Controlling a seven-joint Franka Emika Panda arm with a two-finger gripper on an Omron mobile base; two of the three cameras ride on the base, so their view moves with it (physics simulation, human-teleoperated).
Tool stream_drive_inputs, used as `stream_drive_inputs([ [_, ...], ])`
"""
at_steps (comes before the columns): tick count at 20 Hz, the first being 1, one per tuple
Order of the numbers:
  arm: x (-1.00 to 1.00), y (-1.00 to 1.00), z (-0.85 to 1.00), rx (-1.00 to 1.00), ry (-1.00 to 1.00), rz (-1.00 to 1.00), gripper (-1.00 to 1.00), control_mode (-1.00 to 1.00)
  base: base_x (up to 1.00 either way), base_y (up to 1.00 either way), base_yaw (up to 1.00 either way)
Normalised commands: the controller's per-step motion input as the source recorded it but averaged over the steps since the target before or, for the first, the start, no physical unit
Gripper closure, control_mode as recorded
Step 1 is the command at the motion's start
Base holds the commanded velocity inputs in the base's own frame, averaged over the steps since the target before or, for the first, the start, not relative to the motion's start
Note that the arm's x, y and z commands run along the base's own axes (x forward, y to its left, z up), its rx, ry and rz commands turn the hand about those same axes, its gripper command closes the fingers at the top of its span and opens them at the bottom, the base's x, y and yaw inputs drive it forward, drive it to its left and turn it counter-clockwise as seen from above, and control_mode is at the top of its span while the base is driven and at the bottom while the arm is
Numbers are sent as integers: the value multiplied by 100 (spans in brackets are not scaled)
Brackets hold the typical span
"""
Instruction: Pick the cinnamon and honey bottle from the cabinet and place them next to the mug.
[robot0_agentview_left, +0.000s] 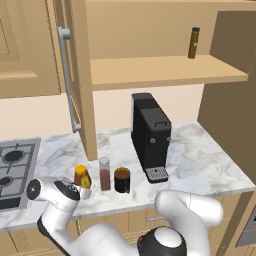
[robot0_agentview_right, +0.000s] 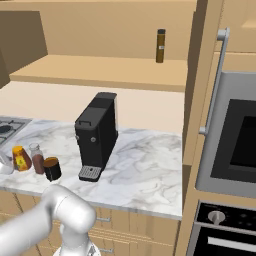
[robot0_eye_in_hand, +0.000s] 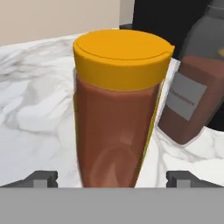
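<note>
Jaws stand open around honey bottle (robot0_eye_in_hand: 117, 109), cinnamon (robot0_eye_in_hand: 192, 92) just beside it.

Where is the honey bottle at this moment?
The honey bottle stands on the marble counter, left of the cinnamon and the mug in the left base view, and between the gripper's fingertips in the hand view.

Setting: rendered domestic kitchen. Evidence: white-and-grey marble tabletop (robot0_agentview_left: 200, 155) over tan wooden drawer fronts; light tan wooden wall cabinet (robot0_agentview_left: 165, 70) with open shelf and tall door carrying a long grey bar handle (robot0_agentview_left: 68, 80); grey gas hob with black burners (robot0_agentview_left: 12, 167) at the left; tall black coffee machine (robot0_agentview_left: 150, 137); built-in black-glass oven with steel surround (robot0_agentview_right: 235, 140) and knob panel below, at the right.
</note>
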Motion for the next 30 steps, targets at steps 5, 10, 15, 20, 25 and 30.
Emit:
stream_drive_inputs([
  [5,-25,0,0,0,-4,0,-100,-100,0,0,0],
  [10,-50,-19,13,1,-1,0,-100,-100,0,0,0],
  [15,-41,-49,37,8,0,0,-100,-100,0,0,0],
  [20,-38,-47,48,10,-1,0,-100,-100,0,0,0],
  [25,-36,-49,61,10,-3,0,-100,-100,0,0,0],
  [30,-34,-48,59,10,-7,0,-100,-100,0,0,0],
])
